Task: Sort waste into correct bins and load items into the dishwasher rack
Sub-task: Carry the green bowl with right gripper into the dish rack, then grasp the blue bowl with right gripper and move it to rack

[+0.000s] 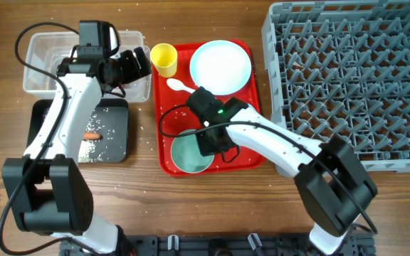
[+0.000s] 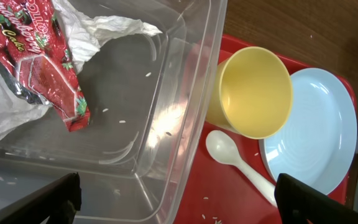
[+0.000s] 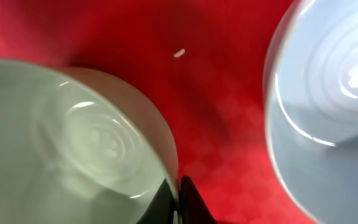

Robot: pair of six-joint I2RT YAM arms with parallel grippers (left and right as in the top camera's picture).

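One bowl [image 1: 189,158]: sat at the 6 o'clock end of the red tray [image 1: 176,96], rim up.
Right gripper [image 3: 178,198]: pressed together on the bowl's rim, at its 1 o'clock edge.
Rack [image 1: 347,78]: lay toward 2 o'clock from the bowl; right arm nearer.
Left gripper [image 2: 178,208]: spread, over the clear bin [image 2: 191,124] at 10 o'clock.
Views: right wrist showed the pinch; overhead hid it under the arm.
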